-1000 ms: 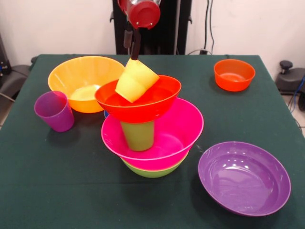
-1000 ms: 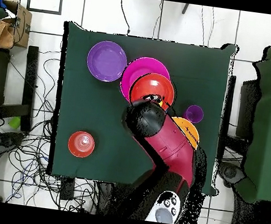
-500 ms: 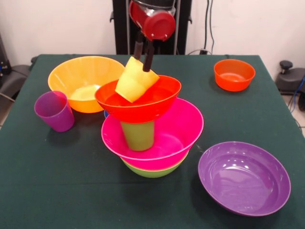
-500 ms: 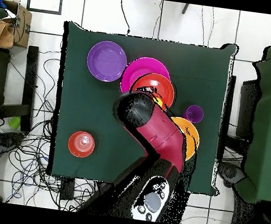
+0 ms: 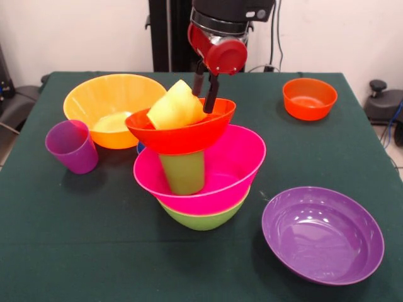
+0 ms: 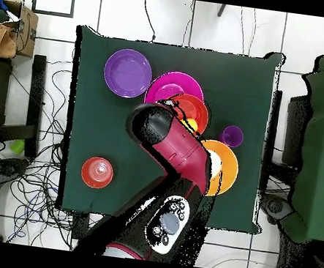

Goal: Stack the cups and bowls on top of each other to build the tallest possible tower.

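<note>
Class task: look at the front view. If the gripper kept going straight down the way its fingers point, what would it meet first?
Probably the glossy red-orange plastic bowl topping the tower: the gripper points down at that bowl's far rim, beside the tilted yellow plastic cup. Depth is unclear.

Green table (image 5: 75,251) w/ bowls (image 5: 322,234), cup (image 5: 72,146)

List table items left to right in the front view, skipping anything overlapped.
Purple cup → tower → small red-orange bowl → purple bowl, though those last two overlap in span.
</note>
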You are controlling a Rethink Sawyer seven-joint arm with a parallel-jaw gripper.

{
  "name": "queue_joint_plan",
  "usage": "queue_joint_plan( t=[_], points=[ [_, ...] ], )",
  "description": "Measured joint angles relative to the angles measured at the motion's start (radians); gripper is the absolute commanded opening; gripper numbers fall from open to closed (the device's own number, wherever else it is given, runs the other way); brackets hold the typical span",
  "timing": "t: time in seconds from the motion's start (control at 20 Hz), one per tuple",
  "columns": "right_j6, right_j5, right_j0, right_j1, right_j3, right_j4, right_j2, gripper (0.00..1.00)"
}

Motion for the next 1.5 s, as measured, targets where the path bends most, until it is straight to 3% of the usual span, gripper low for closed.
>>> queue_joint_plan(
  t=[0.8, 1.5],
  points=[
    [0.001, -0.008, -0.026, 0.006, 0.0, 0.0, 0.0, 1.0],
    [0.001, -0.008, -0.009, 0.006, -0.011, 0.0, -0.007, 1.0]
  ],
)
